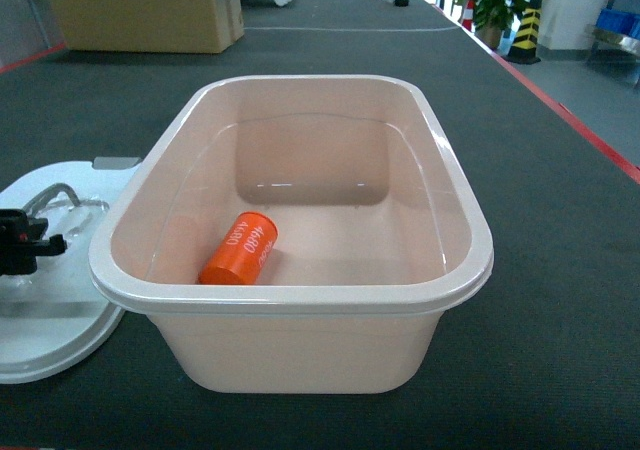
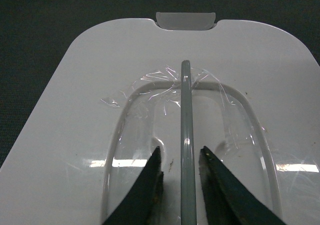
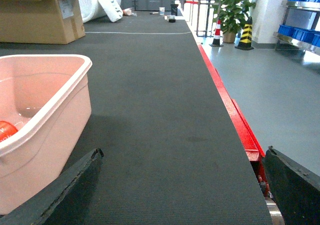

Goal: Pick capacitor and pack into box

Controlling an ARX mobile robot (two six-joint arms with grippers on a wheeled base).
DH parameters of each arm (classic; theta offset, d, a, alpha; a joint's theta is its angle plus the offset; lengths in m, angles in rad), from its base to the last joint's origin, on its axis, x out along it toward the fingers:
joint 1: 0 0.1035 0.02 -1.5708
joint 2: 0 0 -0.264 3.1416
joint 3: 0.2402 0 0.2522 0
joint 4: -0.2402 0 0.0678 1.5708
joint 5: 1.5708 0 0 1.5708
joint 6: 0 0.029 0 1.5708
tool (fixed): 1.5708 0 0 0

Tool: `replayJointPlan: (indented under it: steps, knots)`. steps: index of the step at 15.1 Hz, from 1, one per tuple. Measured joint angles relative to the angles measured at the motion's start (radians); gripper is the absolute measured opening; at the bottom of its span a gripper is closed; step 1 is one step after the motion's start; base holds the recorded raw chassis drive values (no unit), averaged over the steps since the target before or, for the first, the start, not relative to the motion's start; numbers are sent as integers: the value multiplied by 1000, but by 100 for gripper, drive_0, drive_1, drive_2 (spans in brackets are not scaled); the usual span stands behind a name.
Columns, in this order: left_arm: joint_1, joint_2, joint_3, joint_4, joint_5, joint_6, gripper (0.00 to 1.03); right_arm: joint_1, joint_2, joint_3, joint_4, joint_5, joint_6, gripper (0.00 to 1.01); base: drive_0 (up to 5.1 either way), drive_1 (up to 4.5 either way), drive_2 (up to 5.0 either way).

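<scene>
The capacitor (image 1: 240, 249) lies on its side inside the box (image 1: 455, 185), near the front-left corner. It is judged light, rigid and smooth. The left gripper (image 2: 181, 161) straddles the lid (image 2: 75, 135) handle (image 2: 186, 135), fingers narrowly apart. The right gripper (image 3: 182, 185) is spread wide, empty.

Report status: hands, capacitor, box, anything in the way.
Left hand straddling lid handle, not closed. Right hand open, empty, beside box. Orange capacitor lying inside box. Lid off, nothing blocking.
</scene>
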Motion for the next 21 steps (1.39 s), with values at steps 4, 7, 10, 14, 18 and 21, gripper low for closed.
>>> replayJointPlan:
  steps: [4,7,10,14,18,21]
  knots:
    - [-10,-8,5,-14,-13,-4,2,0,0,0,0,0,0,98,0,0,0]
    - [6,-212,0,-108,-22,-39,2,0,0,0,0,0,0,98,0,0,0]
    - [-13,-467,0,-213,-111,-92,2,0,0,0,0,0,0,98,0,0,0]
    - [-296,-695,-4,-339,-304,-133,2,0,0,0,0,0,0,98,0,0,0]
    - [-564,-648,54,-433,-465,-195,2,0,0,0,0,0,0,98,0,0,0]
    - [-682,-560,125,-477,-554,-220,2,0,0,0,0,0,0,98,0,0,0]
